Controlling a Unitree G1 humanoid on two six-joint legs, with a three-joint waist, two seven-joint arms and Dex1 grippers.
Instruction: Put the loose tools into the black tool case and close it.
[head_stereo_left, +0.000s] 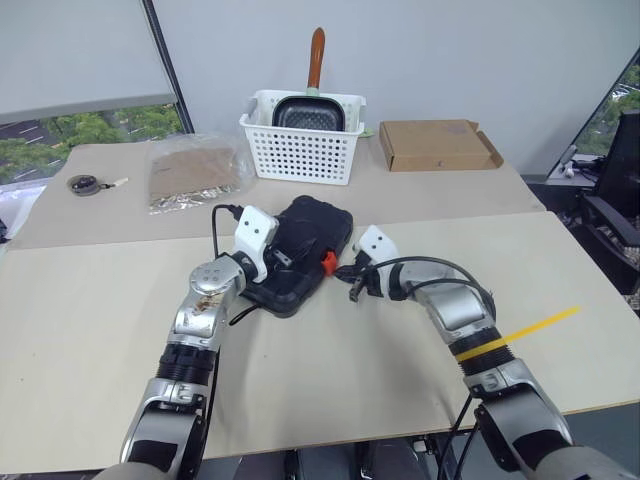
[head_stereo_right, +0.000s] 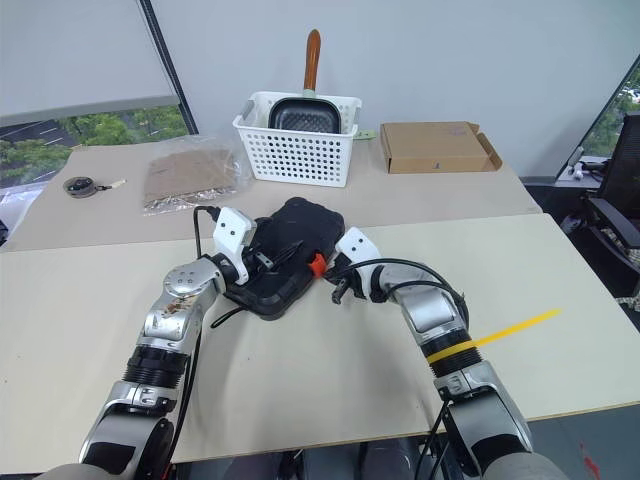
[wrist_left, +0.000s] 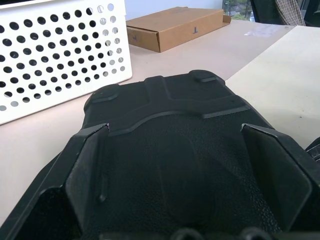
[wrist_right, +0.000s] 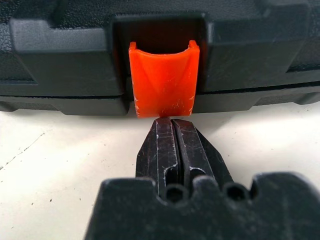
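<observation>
The black tool case (head_stereo_left: 312, 232) lies shut on the table's middle, its orange latch (head_stereo_left: 327, 262) on its right side. My left gripper (head_stereo_left: 284, 256) reaches over the lid from the left. In the left wrist view its fingers (wrist_left: 87, 170) are spread wide over the ribbed shell (wrist_left: 170, 100), open and gripping nothing. My right gripper (wrist_right: 171, 122) comes in from the right, shut and empty, with its tips against the lower edge of the orange latch (wrist_right: 163, 80). The loose tools are out of view.
Behind the case stands a white perforated basket (head_stereo_left: 300, 152) holding a black pan with a wooden handle. A flat cardboard box (head_stereo_left: 436, 145) lies at the back right. A clear bag (head_stereo_left: 190, 175) and a tape measure (head_stereo_left: 85, 184) are at the back left. Yellow tape (head_stereo_left: 530, 330) marks the near right.
</observation>
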